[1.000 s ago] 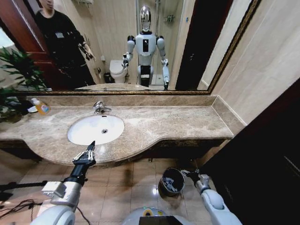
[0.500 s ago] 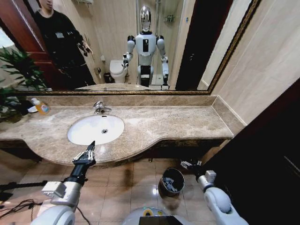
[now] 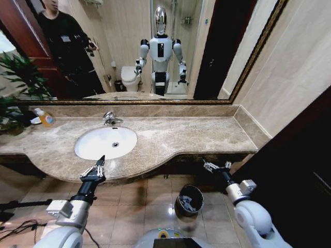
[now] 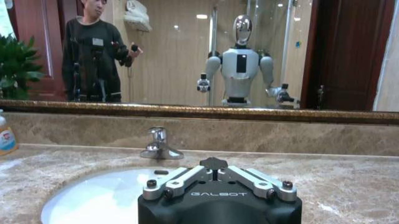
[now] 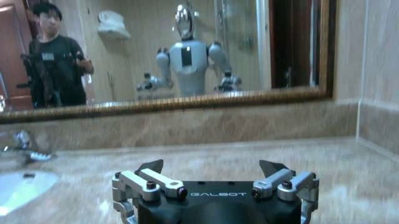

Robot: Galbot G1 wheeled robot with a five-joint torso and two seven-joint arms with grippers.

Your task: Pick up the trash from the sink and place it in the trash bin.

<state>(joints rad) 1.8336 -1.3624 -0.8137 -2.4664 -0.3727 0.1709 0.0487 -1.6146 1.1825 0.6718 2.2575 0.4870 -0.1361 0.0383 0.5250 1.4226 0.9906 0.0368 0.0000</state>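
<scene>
Two end effectors are in play, neither holding anything. On the left, the left end effector [image 3: 95,169] hovers at the near rim of the sink [image 3: 89,150], its fingers drawn together on nothing; the basin looks bare around the drain, with no trash to make out. Further right, the trash bin [image 3: 189,200] stands on the floor below the worktop [image 3: 196,135], pale litter inside. The right end effector [image 3: 217,166] is raised beside the worktop's front edge, fingers spread and empty. A good finish, I judge, means checking the basin for stragglers before either arm moves off.
</scene>
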